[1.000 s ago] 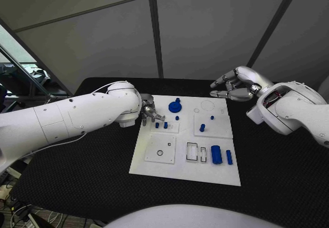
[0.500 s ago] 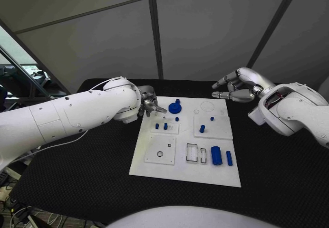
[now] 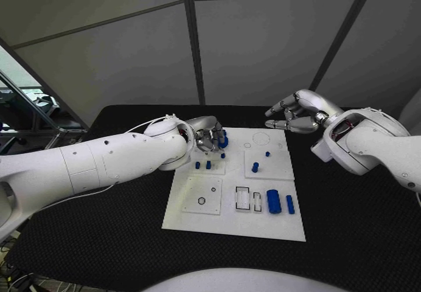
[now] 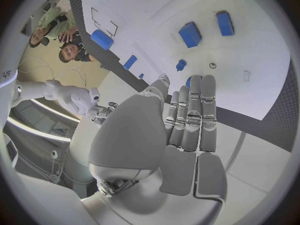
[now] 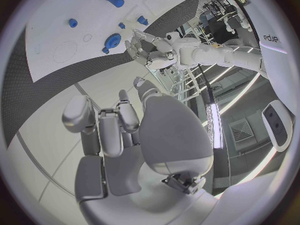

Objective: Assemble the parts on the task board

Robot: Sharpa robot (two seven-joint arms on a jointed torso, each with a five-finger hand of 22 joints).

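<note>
Grey wall panels stand behind a black table [image 3: 105,243], and a white task board [image 3: 219,222] lies in the middle of it. The left hand [image 3: 207,135] hangs over the far left corner of the board, its fingers held straight and close together with nothing between them; in the left wrist view the hand [image 4: 184,120] shows flat and empty. Just beside its fingertips, toward the board's far edge, sits a round blue disc [image 3: 222,139], partly hidden by the hand; whether they touch cannot be told. Nearer the robot from that hand stand two small blue pegs [image 3: 204,164] side by side, and another peg [image 3: 255,166] stands further toward the middle. The right hand [image 3: 294,114] hovers off the board beyond its far right corner, fingers curled loosely, holding nothing. Well apart from both hands, near the board's right edge, lie a thick blue cylinder [image 3: 274,201] and a thinner blue bar [image 3: 289,204] beside it.
</note>
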